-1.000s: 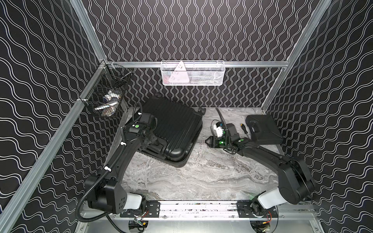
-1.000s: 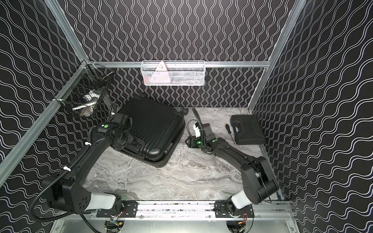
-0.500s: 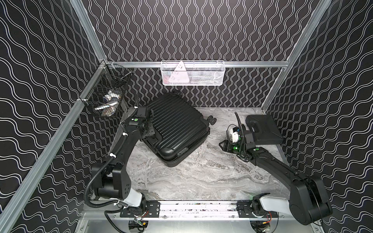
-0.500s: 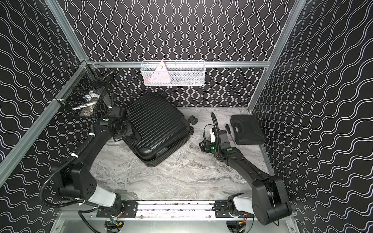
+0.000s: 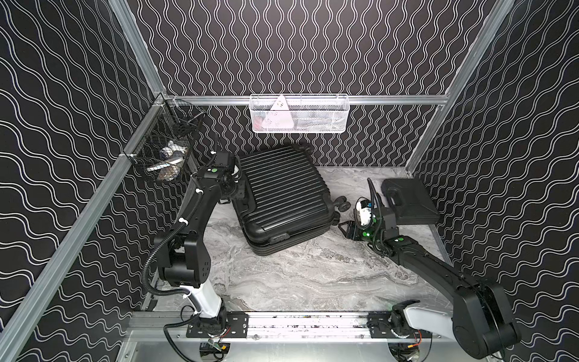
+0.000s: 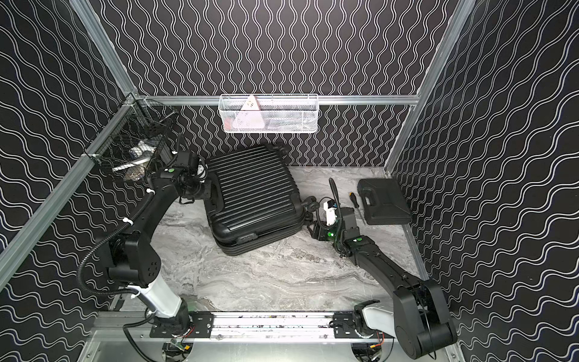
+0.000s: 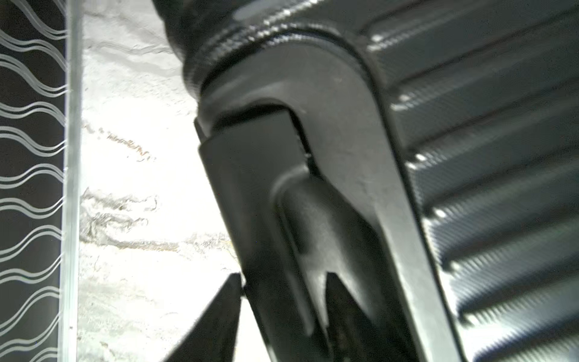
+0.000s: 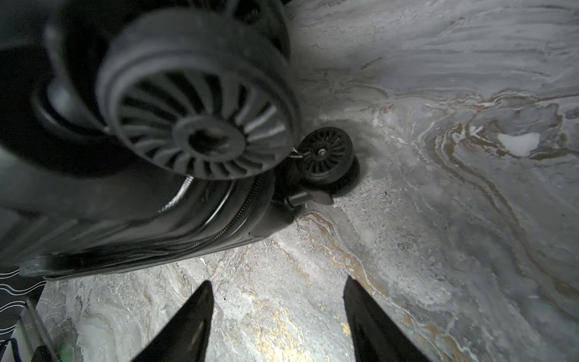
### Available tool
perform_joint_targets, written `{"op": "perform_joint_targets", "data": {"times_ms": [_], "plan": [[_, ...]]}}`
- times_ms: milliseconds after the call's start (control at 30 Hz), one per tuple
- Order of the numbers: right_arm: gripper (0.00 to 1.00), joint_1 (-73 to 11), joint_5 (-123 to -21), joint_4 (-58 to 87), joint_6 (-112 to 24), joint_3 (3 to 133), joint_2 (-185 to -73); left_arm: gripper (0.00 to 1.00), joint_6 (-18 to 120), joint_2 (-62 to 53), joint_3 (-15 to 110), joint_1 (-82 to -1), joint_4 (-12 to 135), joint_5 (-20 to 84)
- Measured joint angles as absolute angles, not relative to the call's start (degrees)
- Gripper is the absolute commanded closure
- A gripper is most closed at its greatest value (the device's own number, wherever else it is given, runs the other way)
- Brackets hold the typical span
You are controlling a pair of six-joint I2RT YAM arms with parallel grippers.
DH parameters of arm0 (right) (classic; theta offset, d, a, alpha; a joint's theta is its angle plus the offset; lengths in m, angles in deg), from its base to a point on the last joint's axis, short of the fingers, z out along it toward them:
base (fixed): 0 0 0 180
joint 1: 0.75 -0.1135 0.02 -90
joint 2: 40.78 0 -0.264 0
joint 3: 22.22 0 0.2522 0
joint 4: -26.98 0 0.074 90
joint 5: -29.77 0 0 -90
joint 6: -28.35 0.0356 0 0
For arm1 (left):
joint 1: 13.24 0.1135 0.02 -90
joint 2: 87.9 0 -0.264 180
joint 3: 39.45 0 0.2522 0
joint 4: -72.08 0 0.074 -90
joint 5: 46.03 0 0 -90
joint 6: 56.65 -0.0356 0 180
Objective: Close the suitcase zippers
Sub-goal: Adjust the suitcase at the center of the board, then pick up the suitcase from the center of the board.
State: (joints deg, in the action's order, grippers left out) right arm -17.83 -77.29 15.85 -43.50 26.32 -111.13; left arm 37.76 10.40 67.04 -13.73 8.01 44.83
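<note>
Top views, both: black ribbed hard-shell suitcase [image 5: 282, 191] flat, shells together, toward 11 o'clock on grey marble-look tabletop [image 5: 313, 275]. Long axis 9-to-3; black spoked wheels [image 5: 342, 203] point to 3. Thin black zipper track [image 8: 232, 224] runs past one wheel. Left gripper [image 7: 282, 275] straddles black end handle [image 7: 266, 219]; whether it pinches, cannot tell. Right gripper [image 8: 278, 282] wide, empty, at case's 4 o'clock.

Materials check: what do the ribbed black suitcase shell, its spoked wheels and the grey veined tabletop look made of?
Ribbed black suitcase shell: likely hard moulded plastic, semi-gloss; ribs catch sharp highlights.
Spoked wheels: matte black plastic with moulded fins; tread maybe rubber, unclear.
Grey veined tabletop: marble look, low sheen; real stone or printed laminate, cannot tell.
</note>
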Motion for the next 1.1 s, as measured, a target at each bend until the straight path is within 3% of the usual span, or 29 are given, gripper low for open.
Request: {"op": "perform_joint_targets", "data": {"times_ms": [233, 400, 733, 933, 1100], "plan": [[0.32, -17.9, -77.2, 16.1, -44.2, 26.0, -110.9, 0.52, 39.9, 7.0, 60.3, -14.4, 8.9, 43.2], [0.32, -17.9, -77.2, 16.1, -44.3, 26.1, -111.1, 0.67, 44.7, 6.5, 58.6, -14.5, 11.3, 44.1], [0.33, -18.1, -78.1, 19.8, -45.6, 22.2, -108.1, 0.71, 44.1, 11.1, 71.4, -13.8, 3.1, 46.0], [0.4, -22.1, -80.1, 28.9, -46.8, 15.2, -106.3, 0.7, 40.4, 16.3, 79.7, -12.4, -1.6, 44.8], [0.55, -25.4, -82.3, 36.5, -49.0, 13.0, -109.0, 0.68, 37.6, 21.4, 84.3, -10.6, -4.4, 42.8]]}}
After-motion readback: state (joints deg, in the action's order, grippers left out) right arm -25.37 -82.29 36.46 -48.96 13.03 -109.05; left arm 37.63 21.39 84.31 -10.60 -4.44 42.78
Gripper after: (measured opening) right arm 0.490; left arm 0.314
